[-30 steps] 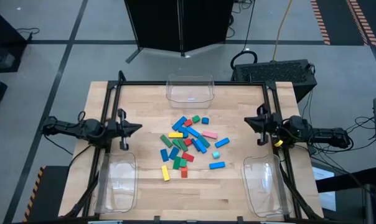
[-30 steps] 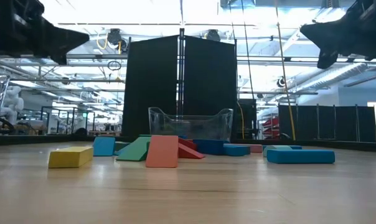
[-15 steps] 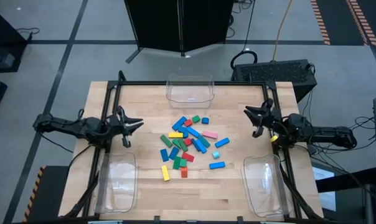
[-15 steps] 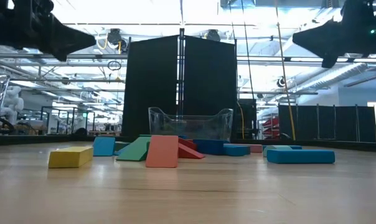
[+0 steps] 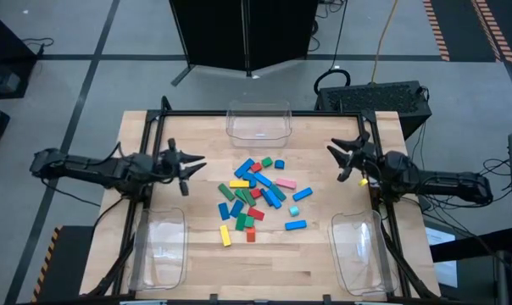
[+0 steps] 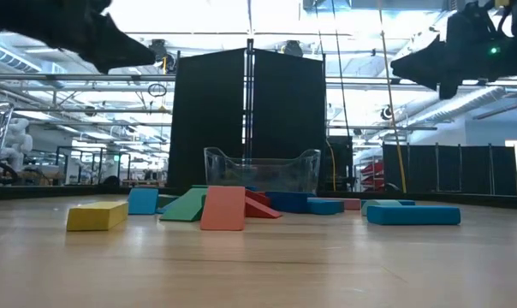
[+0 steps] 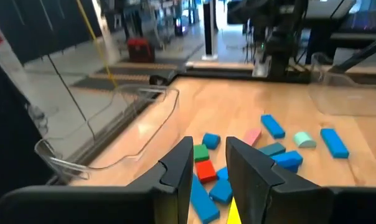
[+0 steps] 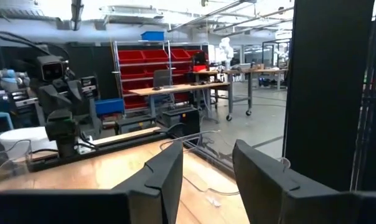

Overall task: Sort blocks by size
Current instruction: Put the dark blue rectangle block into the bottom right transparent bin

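- The blocks [image 5: 260, 193] lay in a loose cluster at the middle of the wooden worktop [image 5: 197, 144], none of them inside a bin.
- The left pincer [image 5: 191, 166] hung above the worktop just off the cluster's left side, its tips pointing toward the blocks; its fingers stood slightly apart with nothing between them.
- In the left wrist view the two dark fingers [image 7: 178, 167] showed a narrow gap, and through and beyond it lay a green block [image 7: 201, 152], a red block [image 7: 205, 170] and several blue bars [image 7: 272, 126].
- The right pincer [image 5: 335, 152] hung over the worktop to the right of the cluster, well apart from the nearest block, its fingers parted and empty.
- In the right wrist view its fingers [image 8: 165, 176] stood apart with the worktop's edge, part of a clear bin and the room beyond between them; no block showed there.
- A yellow bar [image 5: 225, 235] lay at the cluster's near left edge, and a blue bar [image 5: 296, 225] at its near right edge.
- A pink bar [image 5: 286, 183] and a small cyan cube [image 5: 294, 210] lay on the side of the cluster toward the right pincer.
- From table height the yellow bar [image 6: 97, 216] and a salmon-red block [image 6: 222, 208] stood foremost, both pincers dark shapes high above the blocks.
- Clear bins stood at the far edge [image 5: 258, 120], the near left [image 5: 158, 252] and the near right [image 5: 361, 252] of the worktop.
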Controlling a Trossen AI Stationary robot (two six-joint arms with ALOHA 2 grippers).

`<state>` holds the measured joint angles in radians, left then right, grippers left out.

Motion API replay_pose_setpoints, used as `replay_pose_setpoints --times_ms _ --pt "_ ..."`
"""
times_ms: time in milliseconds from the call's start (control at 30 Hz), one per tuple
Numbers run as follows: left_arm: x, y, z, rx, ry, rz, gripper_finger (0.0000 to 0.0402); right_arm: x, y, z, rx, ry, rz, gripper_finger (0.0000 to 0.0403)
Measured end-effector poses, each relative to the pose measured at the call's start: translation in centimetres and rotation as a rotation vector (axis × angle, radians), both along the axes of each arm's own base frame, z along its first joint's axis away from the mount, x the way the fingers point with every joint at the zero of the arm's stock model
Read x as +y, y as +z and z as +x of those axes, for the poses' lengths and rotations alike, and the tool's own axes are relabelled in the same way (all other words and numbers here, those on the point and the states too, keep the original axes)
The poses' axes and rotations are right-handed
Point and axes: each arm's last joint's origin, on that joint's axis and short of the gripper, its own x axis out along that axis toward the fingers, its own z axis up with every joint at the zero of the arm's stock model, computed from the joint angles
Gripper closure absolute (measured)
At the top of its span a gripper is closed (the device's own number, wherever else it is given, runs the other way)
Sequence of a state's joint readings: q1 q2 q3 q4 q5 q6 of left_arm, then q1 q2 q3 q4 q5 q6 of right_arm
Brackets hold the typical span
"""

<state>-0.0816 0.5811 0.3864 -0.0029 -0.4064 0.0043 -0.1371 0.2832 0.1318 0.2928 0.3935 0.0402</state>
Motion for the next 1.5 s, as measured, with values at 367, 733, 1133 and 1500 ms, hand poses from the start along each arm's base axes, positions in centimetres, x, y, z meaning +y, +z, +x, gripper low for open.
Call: replay_pose_setpoints --times_ms 367,733,1133,1500 --pt "1.2 2.0 4.8 0.122 0.063 -0.058 0.0303 -0.2 1.4 0.9 0.056 -0.021 0.095 0.0268" --pt "1.6 3.3 9.0 0.135 0.127 -0.186 0.0303 -0.2 0.9 1.7 0.112 0.023 0.137 0.0268" --pt "1.1 3.2 9.7 0.164 0.081 -0.146 0.0303 0.1 0.8 2.0 0.094 0.123 0.184 0.0268" --pt "1.2 -2.1 12.3 0.382 0.178 -0.23 0.0278 -0.1 -0.7 3.4 0.191 0.107 0.257 0.0268"
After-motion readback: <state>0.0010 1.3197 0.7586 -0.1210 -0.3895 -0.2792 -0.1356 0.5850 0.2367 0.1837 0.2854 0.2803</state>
